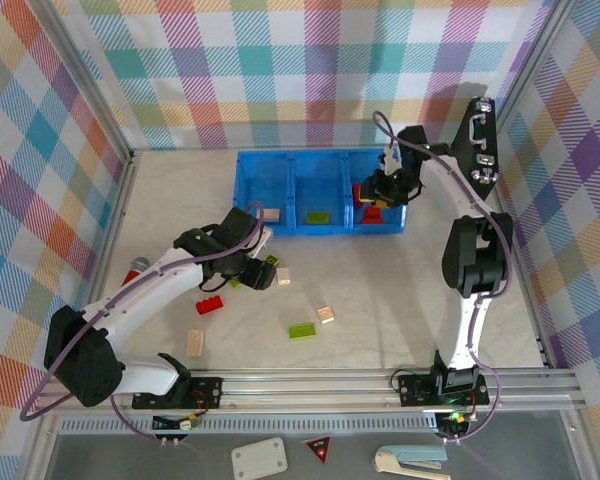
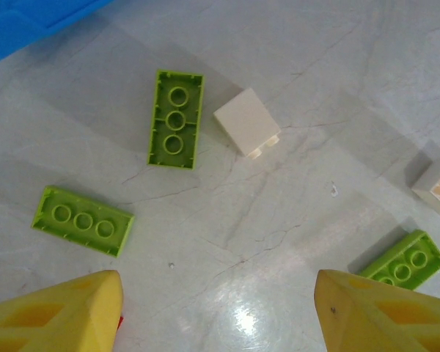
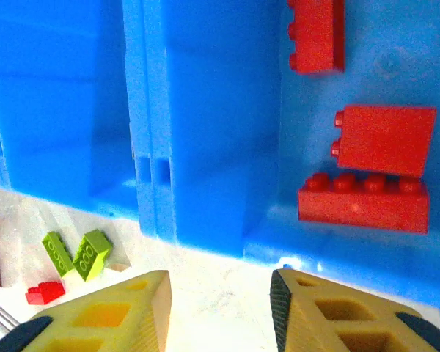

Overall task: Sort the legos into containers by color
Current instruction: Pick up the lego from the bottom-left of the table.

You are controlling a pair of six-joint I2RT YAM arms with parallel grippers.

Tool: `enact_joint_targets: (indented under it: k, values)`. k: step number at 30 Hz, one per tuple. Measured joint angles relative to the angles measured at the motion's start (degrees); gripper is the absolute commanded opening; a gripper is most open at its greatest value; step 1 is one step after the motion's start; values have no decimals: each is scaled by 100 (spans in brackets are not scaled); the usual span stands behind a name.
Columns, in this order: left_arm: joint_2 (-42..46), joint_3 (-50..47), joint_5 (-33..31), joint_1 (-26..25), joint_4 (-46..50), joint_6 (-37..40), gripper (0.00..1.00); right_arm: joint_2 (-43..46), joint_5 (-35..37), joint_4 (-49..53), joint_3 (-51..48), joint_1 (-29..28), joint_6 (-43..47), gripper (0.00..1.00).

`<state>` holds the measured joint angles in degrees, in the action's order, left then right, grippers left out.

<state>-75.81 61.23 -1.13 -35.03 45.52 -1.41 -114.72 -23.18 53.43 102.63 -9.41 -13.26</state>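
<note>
Left gripper (image 2: 216, 282) stands spread and empty, lime bricks (image 2: 175, 119) at its eleven o'clock. Right gripper (image 3: 220, 282), slightly spread, holds nothing above the blue tray (image 3: 205, 147) with red bricks (image 3: 363, 202).

A pale marbled table (image 1: 380, 290) stands within plaid walls (image 1: 280, 70), a grey-tipped red stick (image 1: 136, 267) at its left, and a white plate (image 1: 259, 459), red triangle (image 1: 318, 449) and stapler (image 1: 412, 461) nearest
</note>
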Motion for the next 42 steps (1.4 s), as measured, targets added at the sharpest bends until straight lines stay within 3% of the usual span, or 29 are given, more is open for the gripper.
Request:
enact_joint_targets:
  k: [11, 23, 28, 34, 42]
  values:
    - [-170, -481, -710, 70, -50, -1244, 73, 1008, -4, -330, -1360, 0, -92, 41]
    - [96, -1294, -907, 835, -59, -2367, 81, 1526, -52, -608, -2529, 0, -140, 41]
    - [435, -1526, -907, 1178, -46, -2702, 84, 1591, -120, -643, -2618, 0, -151, 40]
    - [629, -1797, -905, 1486, -46, -3036, 98, 1659, -153, -719, -2653, 0, -151, 40]
    - [621, -2061, -763, 1731, -114, -3169, 98, 1718, -157, -715, -2697, 0, -151, 40]
